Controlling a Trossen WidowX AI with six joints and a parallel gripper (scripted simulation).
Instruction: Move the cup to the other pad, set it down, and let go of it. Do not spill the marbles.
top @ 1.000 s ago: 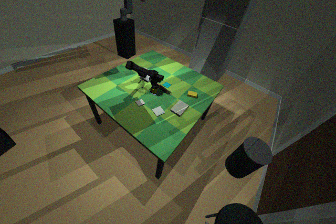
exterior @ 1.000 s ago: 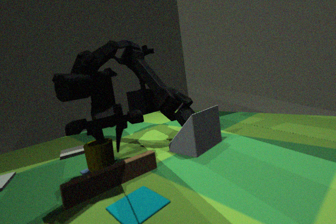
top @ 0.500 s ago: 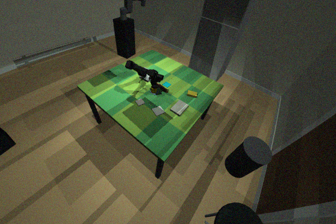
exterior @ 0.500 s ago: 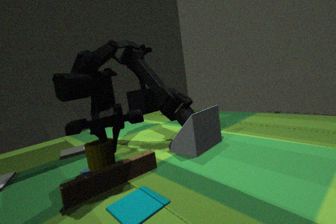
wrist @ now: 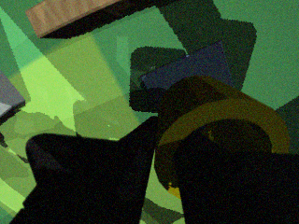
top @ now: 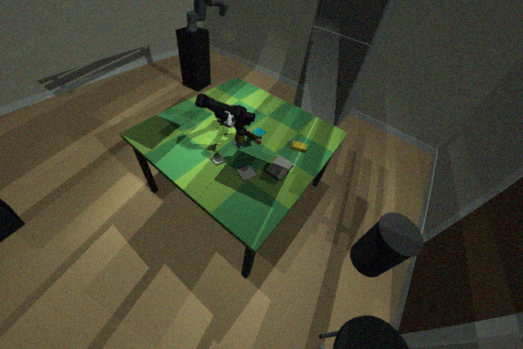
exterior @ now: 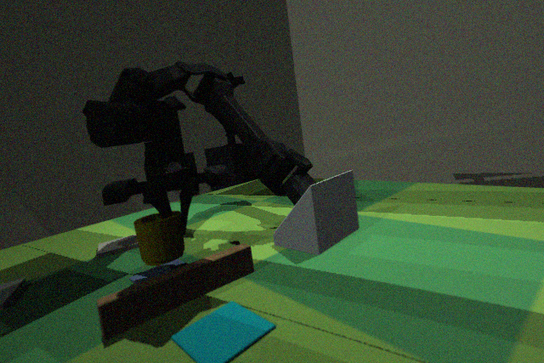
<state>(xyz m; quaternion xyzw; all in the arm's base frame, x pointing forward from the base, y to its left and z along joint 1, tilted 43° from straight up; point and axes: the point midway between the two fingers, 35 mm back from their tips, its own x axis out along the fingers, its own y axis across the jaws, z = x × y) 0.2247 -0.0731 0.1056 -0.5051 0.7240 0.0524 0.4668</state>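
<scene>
The yellow-brown cup (top: pixel 239 139) (exterior: pixel 159 240) (wrist: pixel 279 122) hangs slightly tilted, a little above the dark blue pad (exterior: pixel 163 269) (wrist: pixel 206 63). My gripper (exterior: pixel 176 219) is shut on the cup's wall, with one finger inside the cup and the other outside. The cup's inside is dark and partly hidden by a finger in the wrist view, so I cannot make out the marbles. The cyan pad (top: pixel 258 131) (exterior: pixel 223 332) lies flat on the other side of the wooden bar from the cup.
The upright wooden bar (exterior: pixel 175 292) (wrist: pixel 79 18) stands between the two pads. A grey wedge (exterior: pixel 336 213) stands near the arm's base. The top view also shows a yellow block (top: pixel 299 146), a grey box (top: pixel 278 168) and two pale flat tiles (top: pixel 217 158) (top: pixel 246 172) on the table.
</scene>
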